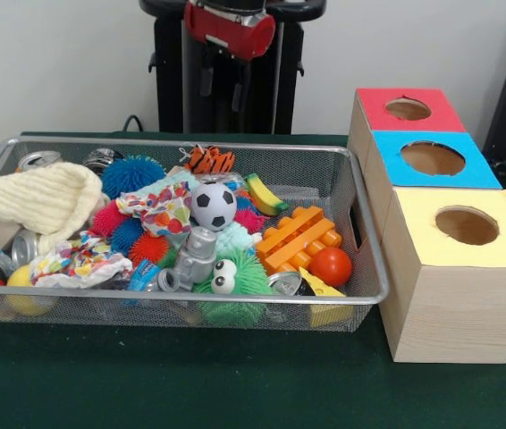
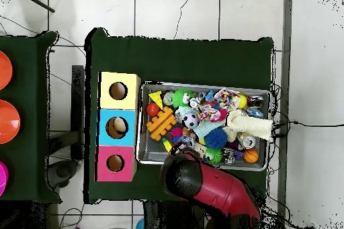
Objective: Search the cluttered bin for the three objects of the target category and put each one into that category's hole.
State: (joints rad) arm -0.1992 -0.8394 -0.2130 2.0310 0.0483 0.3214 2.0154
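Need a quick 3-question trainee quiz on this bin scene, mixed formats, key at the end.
1. True or false: the soccer ball lies inside the wire bin.
2. Which box top is nearest the camera in the front view? A red B blue C yellow
3. Fill in: the orange block lies beside a red ____.

Key: 1 true. 2 C, the yellow box. 3 ball.

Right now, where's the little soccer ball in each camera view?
Front view: soccer ball in the middle of the mesh bin, above the grey robot toy.
Overhead view: soccer ball left of the bin's centre.
Shared landmark: the orange block beside it.
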